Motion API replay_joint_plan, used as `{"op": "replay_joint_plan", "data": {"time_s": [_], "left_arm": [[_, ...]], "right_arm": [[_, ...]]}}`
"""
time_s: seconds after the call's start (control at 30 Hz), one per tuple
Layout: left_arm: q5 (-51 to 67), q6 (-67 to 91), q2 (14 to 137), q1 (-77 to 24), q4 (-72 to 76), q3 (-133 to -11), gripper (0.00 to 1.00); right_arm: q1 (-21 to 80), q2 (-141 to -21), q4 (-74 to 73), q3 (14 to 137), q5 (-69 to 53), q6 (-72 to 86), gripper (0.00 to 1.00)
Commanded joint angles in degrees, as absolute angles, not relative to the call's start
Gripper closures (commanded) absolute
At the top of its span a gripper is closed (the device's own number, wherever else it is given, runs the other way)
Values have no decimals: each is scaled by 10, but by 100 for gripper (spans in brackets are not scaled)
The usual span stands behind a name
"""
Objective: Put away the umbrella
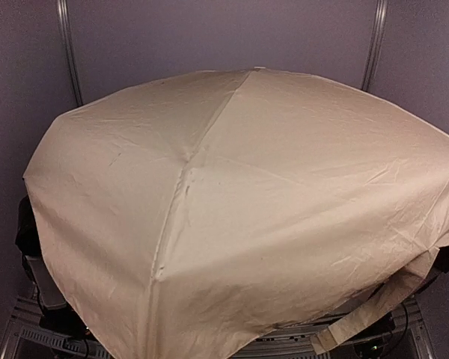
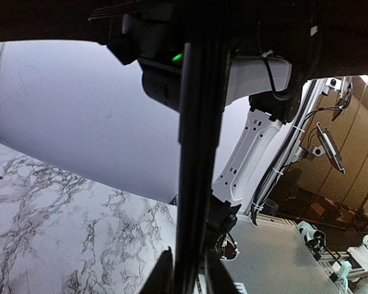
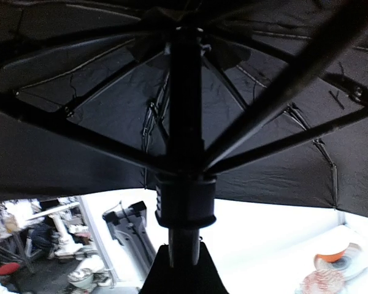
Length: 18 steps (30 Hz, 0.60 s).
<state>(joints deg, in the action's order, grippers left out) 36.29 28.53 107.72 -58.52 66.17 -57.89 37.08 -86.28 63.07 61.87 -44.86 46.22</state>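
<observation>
Right gripper (image 3: 184, 266) at six o'clock is pinching the open umbrella's (image 1: 232, 194) shaft (image 3: 185, 110); left gripper (image 2: 189, 275) is flanking it, grip unclear.

**Top camera:** fixed, high and to the rear, facing forward and down. The open umbrella (image 1: 232, 202) stands close beneath it and fills nearly the whole view, showing its upper side only.

**Left wrist camera:** sits under the umbrella, hard against the shaft. It looks up along the shaft at a tilt and out over the table (image 2: 61, 226) toward a wall (image 2: 80, 122).

**Right wrist camera:** also sits underneath, very near the shaft. It faces roughly level into the black underside and ribs.

**Shared:** both wrist views hold the shaft. The top view shares only the umbrella, seen from its opposite face.
</observation>
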Motion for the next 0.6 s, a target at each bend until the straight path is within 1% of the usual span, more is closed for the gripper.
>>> {"op": "replay_joint_plan", "data": {"time_s": [0.0,0.03,0.07,0.1,0.2,0.27,0.37,0.43,0.5,0.57], "left_arm": [[325,281,1057,-604,604,-600,66],[308,275,1055,-604,590,-600,57],[289,268,1053,-604,576,-602,52],[269,258,1052,-604,556,-605,49],[201,228,1047,-607,489,-616,45],[152,209,1045,-612,457,-623,44],[81,192,1038,-618,419,-628,46],[34,176,1034,-624,388,-633,50],[-12,163,1030,-630,363,-639,56],[-45,152,1029,-636,344,-645,65]], "right_arm": [[382,-817,549,617,-350,299,100],[387,-806,517,618,-316,281,100],[395,-795,487,617,-273,266,100],[407,-781,459,617,-223,248,100],[440,-759,393,622,-80,206,100],[449,-756,372,626,4,200,100],[461,-759,352,638,68,185,100],[476,-766,341,651,108,158,100],[503,-775,319,665,146,127,100],[515,-785,304,680,174,108,100]]}}
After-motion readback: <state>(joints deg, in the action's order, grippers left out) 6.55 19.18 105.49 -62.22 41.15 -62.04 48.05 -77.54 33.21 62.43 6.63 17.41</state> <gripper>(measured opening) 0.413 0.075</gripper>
